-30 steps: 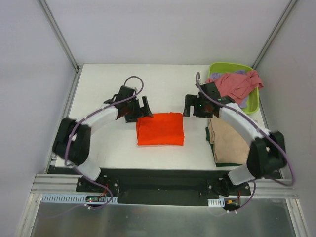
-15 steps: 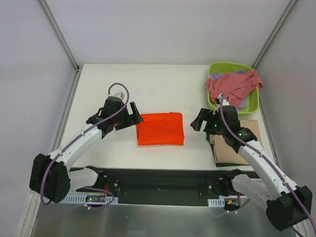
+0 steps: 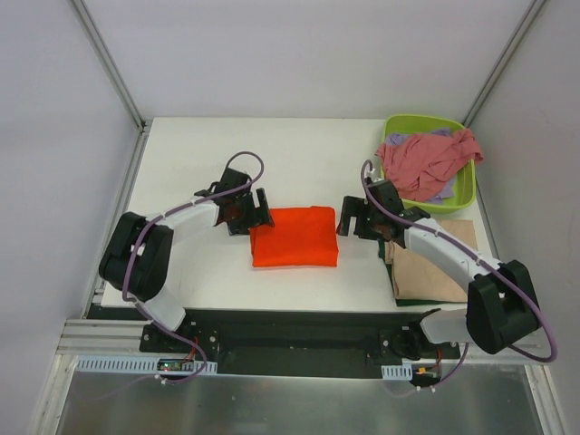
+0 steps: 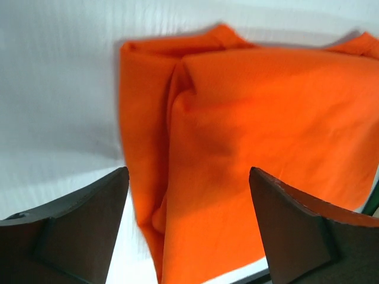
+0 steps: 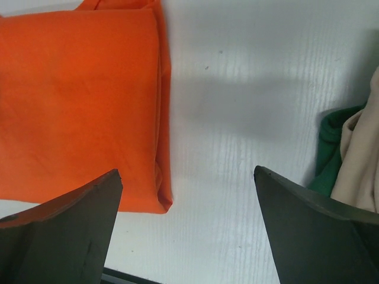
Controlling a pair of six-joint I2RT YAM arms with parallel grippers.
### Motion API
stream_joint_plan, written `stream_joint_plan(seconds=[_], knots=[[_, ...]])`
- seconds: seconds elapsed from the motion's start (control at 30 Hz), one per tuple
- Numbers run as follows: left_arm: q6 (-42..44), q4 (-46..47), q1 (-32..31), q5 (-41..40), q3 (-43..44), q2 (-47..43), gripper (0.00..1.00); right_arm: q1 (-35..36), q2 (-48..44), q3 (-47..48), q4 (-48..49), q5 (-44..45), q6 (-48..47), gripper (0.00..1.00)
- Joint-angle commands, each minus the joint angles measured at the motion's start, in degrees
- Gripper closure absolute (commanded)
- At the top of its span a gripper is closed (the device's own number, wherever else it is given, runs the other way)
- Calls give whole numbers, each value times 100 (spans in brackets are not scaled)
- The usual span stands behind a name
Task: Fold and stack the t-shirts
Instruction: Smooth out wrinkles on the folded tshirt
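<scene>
A bright orange t-shirt (image 3: 294, 236) lies folded into a rectangle on the white table, mid front. My left gripper (image 3: 253, 211) is open and empty at its left edge; the wrist view shows the shirt's folded corner (image 4: 249, 136) between the jaws. My right gripper (image 3: 354, 216) is open and empty just right of the shirt, which fills the left of its wrist view (image 5: 77, 106). A folded tan shirt (image 3: 426, 258) lies on a dark green one (image 5: 328, 163) at the front right. Dusty pink (image 3: 426, 159) and lavender (image 3: 444, 188) shirts lie heaped in the tub.
A lime-green plastic tub (image 3: 465, 186) stands at the back right corner. Grey walls with metal rails close in the table on three sides. Bare white table (image 3: 299, 154) lies behind the orange shirt.
Both arms swung outward half a second ago and have come back in. The left gripper now sits at the shirt's left edge, the right one close by its right edge. The shirt has not moved.
</scene>
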Motion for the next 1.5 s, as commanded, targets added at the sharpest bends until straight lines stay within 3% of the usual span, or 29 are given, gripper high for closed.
stream_joint_plan(seconds=[0.0,0.1,0.2,0.43,0.8,0.87,0.93,1.0,1.1,1.23,1.47], knots=[[201,154,-25,165,488,460,21,9,284,316,35,495,-117,4],[227,127,-25,25,462,688,24,18,478,378,53,513,-161,4],[289,110,-25,-81,444,838,33,18,680,457,70,443,-196,4],[404,40,-16,-107,629,1199,100,18,1050,501,237,231,-433,4],[676,356,2,331,260,505,98,18,1226,712,431,-182,-416,4],[667,356,-7,420,146,417,85,18,1191,791,387,-129,-459,4],[667,321,2,140,49,233,79,9,1182,852,378,-103,-512,4],[711,268,2,-220,22,-13,64,9,1225,966,369,-181,-565,4],[807,241,2,-336,92,-303,57,18,1339,1151,343,-252,-574,4],[896,198,-7,-424,373,-252,58,18,1559,1467,290,-278,-609,4],[1027,-215,2,-644,1234,609,63,9,2033,1951,194,-173,-653,3]])
